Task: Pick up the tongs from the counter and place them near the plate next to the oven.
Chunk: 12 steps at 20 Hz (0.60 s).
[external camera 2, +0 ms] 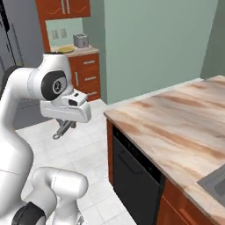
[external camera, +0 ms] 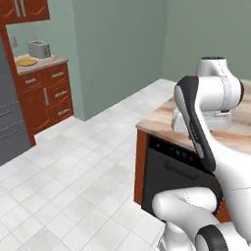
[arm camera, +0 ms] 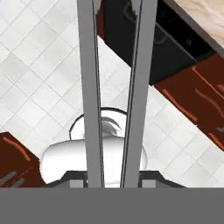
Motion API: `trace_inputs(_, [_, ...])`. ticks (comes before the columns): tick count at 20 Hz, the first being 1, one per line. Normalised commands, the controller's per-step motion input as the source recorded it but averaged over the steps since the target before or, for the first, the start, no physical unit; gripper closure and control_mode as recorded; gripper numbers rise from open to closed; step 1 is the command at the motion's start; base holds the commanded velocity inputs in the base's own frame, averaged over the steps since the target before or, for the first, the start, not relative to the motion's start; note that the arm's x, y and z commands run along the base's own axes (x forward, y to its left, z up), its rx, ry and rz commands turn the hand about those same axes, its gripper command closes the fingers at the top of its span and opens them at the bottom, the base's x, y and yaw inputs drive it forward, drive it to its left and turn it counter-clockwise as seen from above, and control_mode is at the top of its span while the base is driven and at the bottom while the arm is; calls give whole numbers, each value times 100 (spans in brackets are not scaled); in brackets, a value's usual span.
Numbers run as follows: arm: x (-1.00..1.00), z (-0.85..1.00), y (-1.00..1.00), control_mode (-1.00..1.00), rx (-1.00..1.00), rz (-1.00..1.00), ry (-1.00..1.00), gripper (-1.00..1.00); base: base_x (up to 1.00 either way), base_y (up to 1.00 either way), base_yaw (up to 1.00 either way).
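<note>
One pair of slender grey metal tongs, one round yellow plate, one silver toaster, one black dishwasher front.

My arm is glossy white with rounded links, dark grey joint bands and caps, and one round dark cap bearing a pale mark.

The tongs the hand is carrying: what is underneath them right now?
Under the tongs lie white floor tiles and a dark appliance front below the counter. The tongs' arms cover strips of floor.
</note>
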Motion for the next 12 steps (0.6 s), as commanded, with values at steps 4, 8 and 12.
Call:
trace_inputs(4, [0, 0, 0, 100, 0, 0, 0, 100, 4, 32, 56])
trace_inputs(8, [0, 0, 0, 100, 0, 0, 0, 100, 21, 71, 31])
trace_inputs(12, [0, 0, 0, 100, 0, 0, 0, 100, 62, 90, 23])
